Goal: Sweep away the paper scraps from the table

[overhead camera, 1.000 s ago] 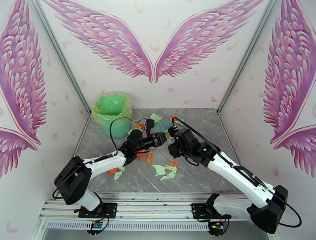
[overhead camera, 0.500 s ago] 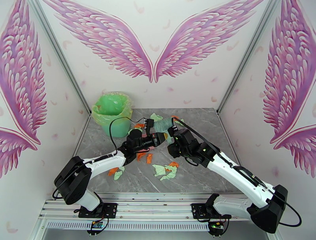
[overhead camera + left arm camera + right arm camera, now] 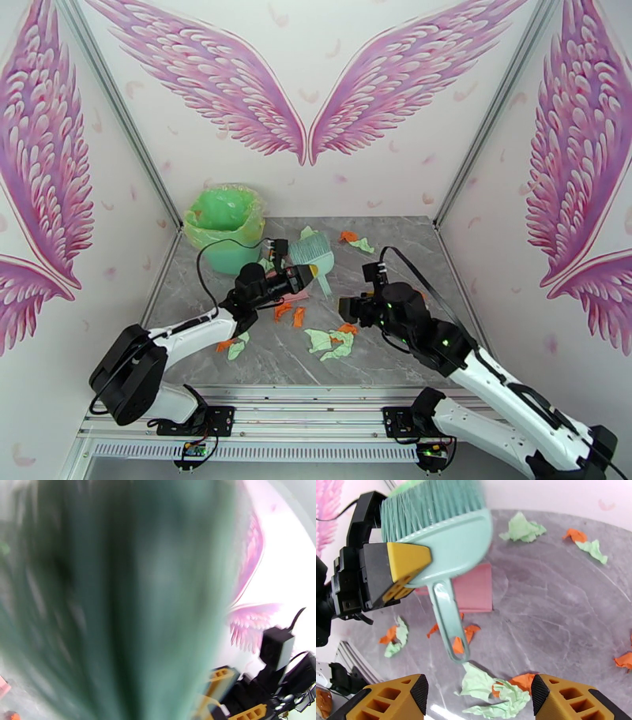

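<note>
Seen from above, the left gripper [image 3: 304, 275] is clamped on the head of a teal brush [image 3: 310, 253], and the brush's handle slants toward the near edge of the table [image 3: 411, 260]. The right gripper [image 3: 345, 306] sits to the right of the brush and nearer the arm bases, its jaws spread and holding nothing. The paper scraps [image 3: 332, 341] lie on the tabletop all around the brush. A pale green and orange clump sits nearer than the handle tip, and two orange bits lie just left of that tip. More scraps lie further left beside the left arm, and a few are beyond the brush head toward the far edge. A bin [image 3: 225, 225] with a green liner stands left of the brush and beyond it. In the left wrist view the brush bristles are a close teal blur, and to their lower right yellow finger parts stand apart. In the right wrist view a yellow finger presses flat against the brush head. A pink dustpan [image 3: 474, 588] lies flat on the table behind the brush handle. The handle's looped end hangs over an orange scrap, and the right gripper's two fingertips stand wide apart below it, with the green clump between them.
</note>
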You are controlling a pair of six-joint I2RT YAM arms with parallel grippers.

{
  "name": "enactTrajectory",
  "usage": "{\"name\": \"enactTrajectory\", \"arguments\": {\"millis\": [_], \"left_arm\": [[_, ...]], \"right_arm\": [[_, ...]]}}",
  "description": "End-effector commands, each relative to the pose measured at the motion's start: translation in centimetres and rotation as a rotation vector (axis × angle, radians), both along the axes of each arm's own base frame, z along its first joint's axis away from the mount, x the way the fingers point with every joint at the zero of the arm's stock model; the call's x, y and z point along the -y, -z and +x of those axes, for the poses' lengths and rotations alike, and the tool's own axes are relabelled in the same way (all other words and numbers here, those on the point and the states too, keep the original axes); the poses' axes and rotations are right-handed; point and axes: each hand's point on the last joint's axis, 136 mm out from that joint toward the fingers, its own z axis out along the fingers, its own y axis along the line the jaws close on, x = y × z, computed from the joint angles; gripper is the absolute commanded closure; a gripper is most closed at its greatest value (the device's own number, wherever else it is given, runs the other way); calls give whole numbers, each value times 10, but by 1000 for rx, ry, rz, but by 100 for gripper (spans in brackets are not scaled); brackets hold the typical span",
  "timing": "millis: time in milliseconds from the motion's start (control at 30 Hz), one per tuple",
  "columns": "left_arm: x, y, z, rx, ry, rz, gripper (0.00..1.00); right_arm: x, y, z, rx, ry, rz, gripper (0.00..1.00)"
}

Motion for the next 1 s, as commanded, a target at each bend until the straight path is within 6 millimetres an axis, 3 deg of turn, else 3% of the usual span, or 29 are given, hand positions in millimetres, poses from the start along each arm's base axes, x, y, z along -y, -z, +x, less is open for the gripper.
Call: {"name": "enactTrajectory", "arguments": {"millis": [0, 167, 400, 533, 767, 967], "left_arm": [[-22, -31, -4, 78, -48, -113, 100], [-40, -47, -10, 104, -62, -248, 100], [-47, -59, -14, 121, -36, -415, 100], [-44, -49, -9, 95, -35, -437, 100], [-38, -47, -11, 100, -48, -431, 100], [-25, -50, -13, 102, -26, -438, 100]], "right_arm": [[-11, -31, -3, 101, -28, 205, 24], [-16, -38, -9, 138, -55, 338, 24], [-22, -47, -15, 230, -106, 574, 29], [-23, -51, -18, 264, -128, 683, 32], [-32, -50, -8, 249, -124, 705, 33], [-53, -48, 9, 220, -146, 710, 35]]}}
